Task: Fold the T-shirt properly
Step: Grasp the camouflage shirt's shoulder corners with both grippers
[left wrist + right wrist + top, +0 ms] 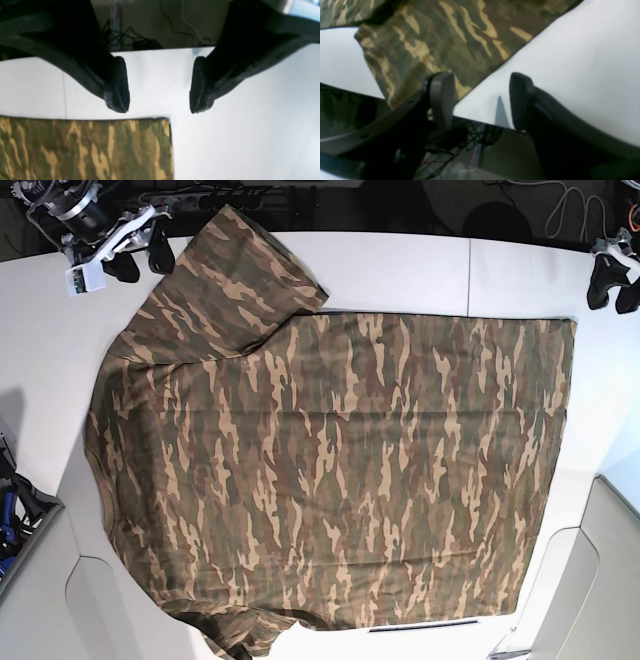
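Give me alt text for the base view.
A camouflage T-shirt lies spread flat on a white table. The right gripper is open by a sleeve, the left gripper open off the hem corner.

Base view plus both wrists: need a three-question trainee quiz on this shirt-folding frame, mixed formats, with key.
1. True or false: the left end effector is clamped on the camouflage-print cloth T-shirt.
2. Multiple choice: in the base view, the right end effector sits nearest which part of the shirt? A) the sleeve at top left B) the straight edge on the right C) the middle of the body
3. Fill in: the shirt lies spread on a ____ table.

Key: 1 false, its jaws stand apart over bare tabletop beside a shirt corner; 2 A; 3 white.
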Robot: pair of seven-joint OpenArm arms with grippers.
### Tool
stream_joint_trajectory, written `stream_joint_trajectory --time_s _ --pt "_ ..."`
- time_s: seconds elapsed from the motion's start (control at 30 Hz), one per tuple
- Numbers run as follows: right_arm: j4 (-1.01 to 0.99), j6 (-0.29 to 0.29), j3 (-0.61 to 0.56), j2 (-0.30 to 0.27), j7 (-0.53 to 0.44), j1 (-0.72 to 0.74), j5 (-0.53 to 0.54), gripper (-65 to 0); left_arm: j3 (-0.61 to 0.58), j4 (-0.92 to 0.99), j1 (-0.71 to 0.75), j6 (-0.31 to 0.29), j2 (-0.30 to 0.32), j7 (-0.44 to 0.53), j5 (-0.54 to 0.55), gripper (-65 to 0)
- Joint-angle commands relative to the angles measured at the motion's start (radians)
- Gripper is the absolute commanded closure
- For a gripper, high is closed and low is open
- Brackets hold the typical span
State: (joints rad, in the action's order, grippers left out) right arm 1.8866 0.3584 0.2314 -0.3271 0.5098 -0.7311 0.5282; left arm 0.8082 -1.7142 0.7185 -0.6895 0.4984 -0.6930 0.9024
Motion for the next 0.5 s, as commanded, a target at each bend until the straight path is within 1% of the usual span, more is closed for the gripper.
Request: stream_joint_trajectory --time_s 0.0,0.23,0.47 --pt "-0.001 0.004 0.001 0.002 -0.016 -0.003 0.011 -34.7 0.008 0.01 -0.003 -0.009 0.021 0.015 0.023 -40.9" --pt "-0.108 0.016 -0.039 0.045 -0.015 0.05 0.014 -34.7 -0.022 0.142 -0.082 -0.009 0.037 0.016 0.033 -40.9" --pt "-0.144 0.023 -0.154 0.074 -0.012 0.095 0.011 -34.7 -0.132 0.249 -0.167 -0.009 0.037 0.023 0.012 -40.9"
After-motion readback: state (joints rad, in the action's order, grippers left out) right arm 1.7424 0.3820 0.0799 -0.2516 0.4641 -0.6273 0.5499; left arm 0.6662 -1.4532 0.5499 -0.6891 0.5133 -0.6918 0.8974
